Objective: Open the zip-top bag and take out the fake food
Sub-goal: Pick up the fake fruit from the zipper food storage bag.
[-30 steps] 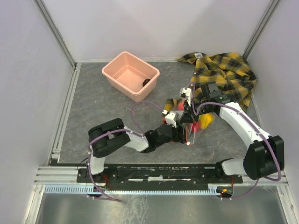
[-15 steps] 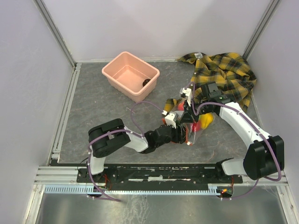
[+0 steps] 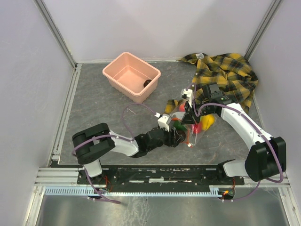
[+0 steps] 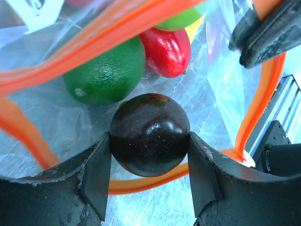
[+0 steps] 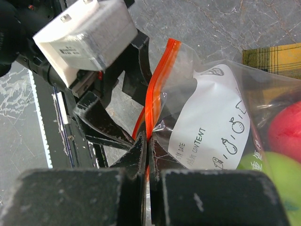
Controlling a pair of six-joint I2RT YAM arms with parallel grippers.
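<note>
1. Table [image 3: 94, 108]: grey mottled top, carrying everything below.
2. Plaid shirt [image 3: 228, 75]: yellow and black, crumpled in the far right corner, just beside the zip-top bag [image 3: 200, 125].
3. Pink tub [image 3: 123, 75]: upright at far centre-left, well apart from the bag. Small dark object [image 3: 146, 84] inside, at its right corner.
4. Zip-top bag: clear plastic, right of centre, between the two grippers. Mouth open, orange-red zip strip [image 4: 70, 52] parted into a loop. White label [image 5: 211, 117] printed "DATE" and "CONTENT", with small food pictures alongside.
5. Right gripper [image 5: 147, 141]: fingers pressed together, pinching one side of the zip strip.
6. Left gripper [image 4: 149, 150]: reached into the bag's mouth, fingers [image 4: 96, 176] partly spread, clamped on either side of the dark brown fruit [image 4: 149, 127].
7. Fake food, all seen inside the bag:
   - dark brown fruit, round and glossy, at the mouth between the left pads;
   - dark green fruit [image 4: 106, 70] and red fruit [image 4: 167, 49] just behind it, touching each other;
   - light green fruit [image 4: 181, 19] farther in, partly hidden by the strip.
</note>
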